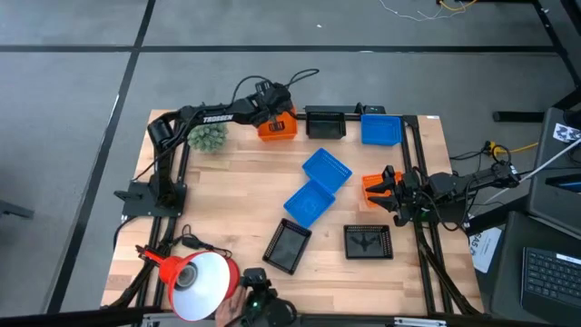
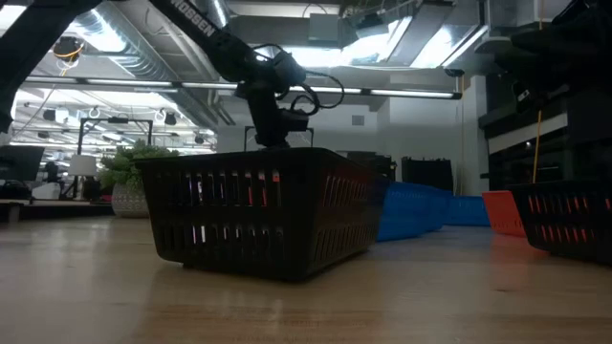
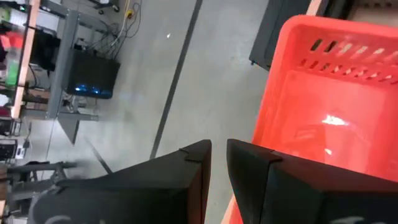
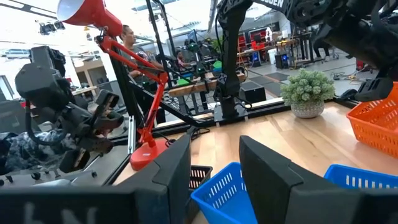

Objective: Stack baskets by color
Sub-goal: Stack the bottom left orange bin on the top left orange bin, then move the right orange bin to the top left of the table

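Observation:
My left gripper (image 1: 275, 116) is down at an orange basket (image 1: 277, 128) by the table's far edge, its fingers nearly together at the basket's wall. A black basket (image 1: 325, 123) and a blue basket (image 1: 381, 129) stand in the same far row. Two blue baskets (image 1: 326, 171) (image 1: 309, 202) lie mid-table. Two black baskets (image 1: 288, 245) (image 1: 368, 241) sit nearer the front. My right gripper (image 1: 388, 189) waits open at the right edge beside a second orange basket (image 1: 372, 184). My left gripper is nearly closed at the orange basket's side wall (image 3: 266, 118). One finger (image 3: 252, 177) lies over the wall and the other (image 3: 196, 177) stands outside it, over the floor. The fingers slant down toward the far edge. The basket sits upright on the table.
A small green plant (image 1: 207, 136) stands just left of the far orange basket. A red lamp (image 1: 201, 282) occupies the near left corner. Bare wood lies between the plant and the near black baskets. In the low view the nearest black basket (image 2: 258, 210) blocks most of the table.

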